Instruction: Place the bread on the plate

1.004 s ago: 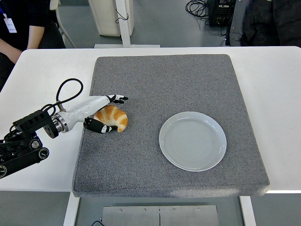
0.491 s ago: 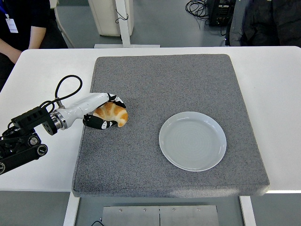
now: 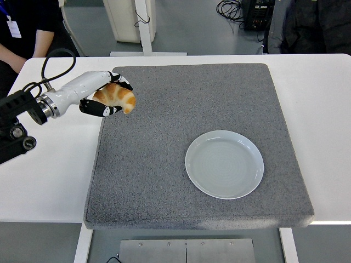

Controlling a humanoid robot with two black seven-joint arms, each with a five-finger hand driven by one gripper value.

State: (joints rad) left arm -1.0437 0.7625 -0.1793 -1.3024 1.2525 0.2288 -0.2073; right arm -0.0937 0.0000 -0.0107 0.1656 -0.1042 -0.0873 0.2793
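Note:
The bread (image 3: 117, 97) is a golden-brown croissant. My left hand (image 3: 107, 96) is shut on it and holds it raised above the left part of the grey mat (image 3: 186, 181). The pale blue-white plate (image 3: 224, 164) lies on the mat at the right of centre, well to the right of the hand and lower in the picture. Nothing lies on the plate. The right arm is out of view.
The mat covers most of the white table (image 3: 49, 175). A person's arm (image 3: 11, 55) rests at the table's far left corner. Another person in dark clothes (image 3: 307, 24) sits at the far right.
My left hand closed on the croissant on the mat, then lifted it and carried it up and slightly left. The plate has not moved.

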